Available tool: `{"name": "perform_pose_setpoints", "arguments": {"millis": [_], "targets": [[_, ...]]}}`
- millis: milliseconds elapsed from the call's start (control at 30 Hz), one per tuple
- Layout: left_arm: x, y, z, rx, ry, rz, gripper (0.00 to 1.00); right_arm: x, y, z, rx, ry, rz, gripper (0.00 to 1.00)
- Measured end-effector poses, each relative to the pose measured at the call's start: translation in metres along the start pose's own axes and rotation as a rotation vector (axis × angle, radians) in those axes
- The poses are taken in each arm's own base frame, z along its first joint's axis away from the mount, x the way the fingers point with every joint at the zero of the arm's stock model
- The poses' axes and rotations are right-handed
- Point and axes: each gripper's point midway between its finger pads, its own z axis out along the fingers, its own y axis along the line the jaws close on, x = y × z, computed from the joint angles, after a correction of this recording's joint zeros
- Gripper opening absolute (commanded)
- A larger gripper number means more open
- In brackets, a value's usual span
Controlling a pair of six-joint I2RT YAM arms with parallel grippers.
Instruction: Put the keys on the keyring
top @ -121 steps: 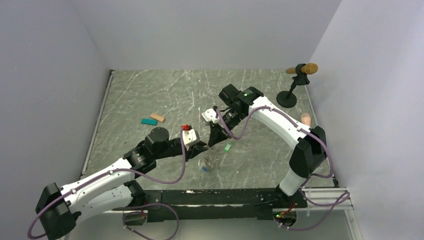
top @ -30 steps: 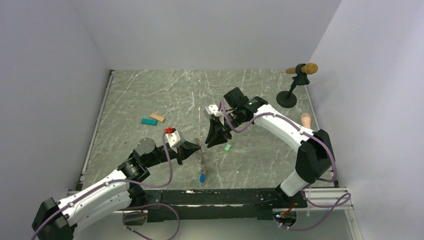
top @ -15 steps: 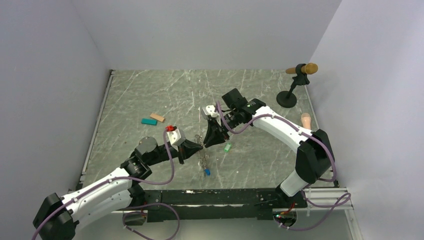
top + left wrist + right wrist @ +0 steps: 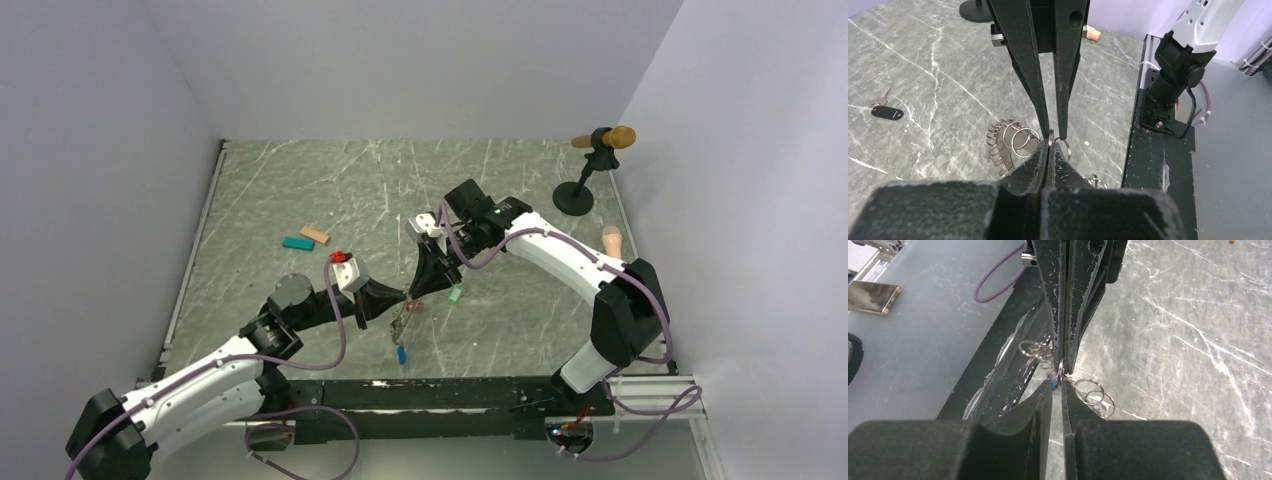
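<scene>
The keyring [image 4: 403,318], a bunch of thin metal loops, hangs well above the table between both arms. My left gripper [image 4: 404,298] is shut on one loop, pads pressed together [image 4: 1049,147], with more of the keyring's loops [image 4: 1007,142] beside it. My right gripper [image 4: 413,291] meets it tip to tip. Its jaws [image 4: 1057,381] are drawn to a narrow slit with the same ring wire between the tips. A blue key [image 4: 402,354] dangles below the bunch. The green key [image 4: 456,294] lies on the table just right of the grippers.
Teal block [image 4: 298,243] and tan block [image 4: 315,236] lie at the left. A black stand [image 4: 585,170] and a peach object [image 4: 611,238] sit at the right. A key with a dark-looking tag [image 4: 887,112] lies on the table. The black front rail [image 4: 450,395] runs close in front.
The right gripper moved onto the ring held by the left gripper and opened its jaws slightly. The keyring tilted and the blue key swung down and left.
</scene>
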Motion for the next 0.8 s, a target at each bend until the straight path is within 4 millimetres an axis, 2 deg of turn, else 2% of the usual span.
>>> {"name": "perform_pose_setpoints", "arguments": {"millis": [100, 300, 600, 633, 667, 800], "targets": [[-0.0012, 0.0001, -0.0006, 0.002, -0.004, -0.002, 0.0, -0.001, 0.0013, 0.0002, -0.005, -0.006, 0.004, 0.16], [-0.0023, -0.0013, -0.0008, 0.011, -0.007, -0.011, 0.0, -0.0017, 0.0014, 0.0003, -0.007, -0.009, 0.005, 0.0], [-0.0036, -0.0024, -0.001, 0.021, -0.011, -0.016, 0.02, -0.0037, 0.0022, 0.0001, -0.01, -0.013, 0.006, 0.0], [-0.0041, -0.0021, -0.0011, 0.019, -0.013, -0.019, 0.09, -0.0042, 0.0021, -0.0001, -0.01, -0.013, 0.005, 0.0], [-0.0047, -0.0017, -0.0012, 0.018, -0.015, -0.02, 0.2, -0.0049, 0.0018, -0.0003, -0.009, -0.012, 0.004, 0.0], [-0.0061, 0.0009, -0.0017, 0.008, -0.02, -0.028, 0.57, -0.005, 0.0026, 0.0002, -0.012, -0.009, 0.012, 0.0]]}}
